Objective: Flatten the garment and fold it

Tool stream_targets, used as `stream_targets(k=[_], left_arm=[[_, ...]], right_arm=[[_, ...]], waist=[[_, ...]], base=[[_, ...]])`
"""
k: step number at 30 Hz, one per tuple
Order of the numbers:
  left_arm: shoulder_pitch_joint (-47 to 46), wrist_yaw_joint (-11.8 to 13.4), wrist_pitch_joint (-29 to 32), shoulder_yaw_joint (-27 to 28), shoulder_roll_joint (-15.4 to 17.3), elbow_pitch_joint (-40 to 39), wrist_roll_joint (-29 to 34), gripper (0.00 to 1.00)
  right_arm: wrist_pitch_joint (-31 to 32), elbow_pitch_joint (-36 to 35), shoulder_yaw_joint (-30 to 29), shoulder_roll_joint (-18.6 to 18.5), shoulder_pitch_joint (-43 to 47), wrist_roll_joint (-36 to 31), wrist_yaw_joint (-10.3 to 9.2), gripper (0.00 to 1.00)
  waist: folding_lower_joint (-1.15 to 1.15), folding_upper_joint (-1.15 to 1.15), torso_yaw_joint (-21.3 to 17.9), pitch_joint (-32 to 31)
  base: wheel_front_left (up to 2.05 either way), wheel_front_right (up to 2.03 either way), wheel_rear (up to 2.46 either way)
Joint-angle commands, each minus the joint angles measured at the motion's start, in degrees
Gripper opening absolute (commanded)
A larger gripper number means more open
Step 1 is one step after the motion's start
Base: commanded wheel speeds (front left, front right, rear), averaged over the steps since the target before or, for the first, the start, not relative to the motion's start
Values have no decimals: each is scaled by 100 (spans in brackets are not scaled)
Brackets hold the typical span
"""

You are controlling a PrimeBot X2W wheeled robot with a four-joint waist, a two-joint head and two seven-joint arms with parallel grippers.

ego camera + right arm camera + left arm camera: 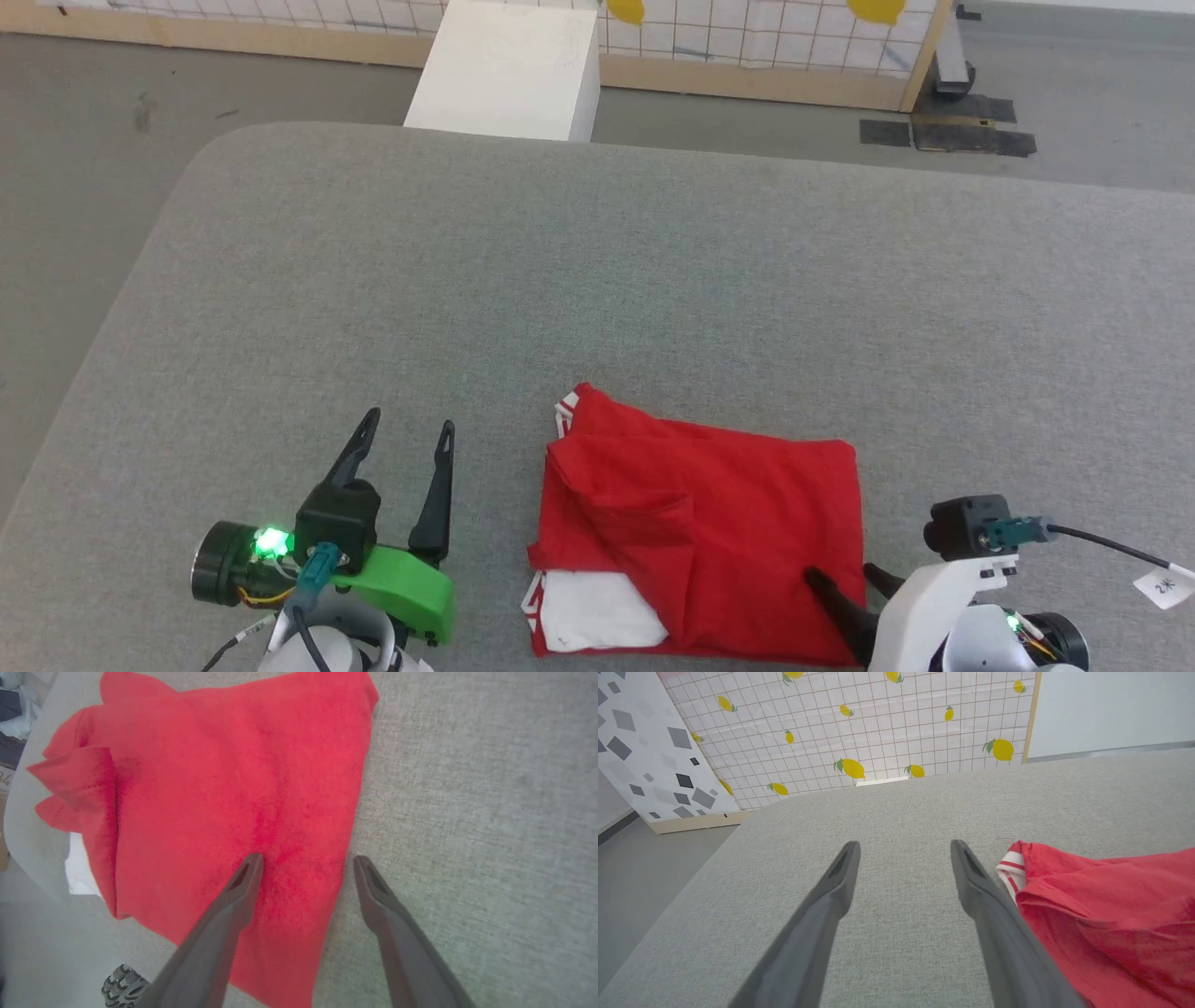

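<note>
The garment point(709, 523) lies folded into a rough red rectangle near the front edge of the grey table point(597, 280), a white sleeve point(597, 611) showing at its front left corner and striped trim at its far left corner. My left gripper point(411, 425) stands open over bare table a little left of the garment point(1111, 914), holding nothing. My right gripper point(845, 574) is open at the garment's front right corner. In the right wrist view my right gripper point(306, 861) straddles the garment's point(233, 788) right edge, one finger over red cloth, the other over the table.
A white box point(509, 70) stands on the floor beyond the table's far edge. A lemon-patterned grid panel point(878, 732) stands behind it. Dark tape patches point(971, 135) mark the floor at the far right.
</note>
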Motion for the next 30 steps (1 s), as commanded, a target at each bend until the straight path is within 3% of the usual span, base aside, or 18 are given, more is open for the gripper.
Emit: stream_targets(k=[1, 6, 7, 9, 15, 20, 30], left_arm=[[-74, -23, -22, 6, 51, -10, -59, 100], [-101, -24, -22, -15, 37, 2, -59, 100], [-108, -25, -23, -23, 28, 11, -57, 100], [-125, -29, -23, -33, 13, 28, -55, 100], [-108, -41, -24, -42, 3, 89, -85, 100], [-61, -54, -24, -72, -19, 72, -116, 100], [-22, -60, -25, -198, -178, -177, -139, 100]], right_arm=[[43, 52, 26, 21, -121, -17, -6, 100], [105, 186, 122, 40, -189, -18, -6, 100], [112, 216, 137, 43, -201, -21, -6, 75], [99, 247, 176, 46, -233, -27, -6, 0], [4, 254, 304, -35, -373, -144, -6, 0], [68, 60, 622, -540, -579, -247, -6, 0], [314, -549, 2194, -2767, -1888, -1, -6, 0]], waist=[[0, 0, 48, 49], [0, 0, 108, 127], [0, 0, 119, 137], [0, 0, 135, 153], [0, 0, 89, 13], [0, 0, -79, -179], [0, 0, -860, 11]], base=[[0, 0, 0], [0, 0, 0], [0, 0, 0], [0, 0, 0], [0, 0, 0], [0, 0, 0], [0, 0, 0]])
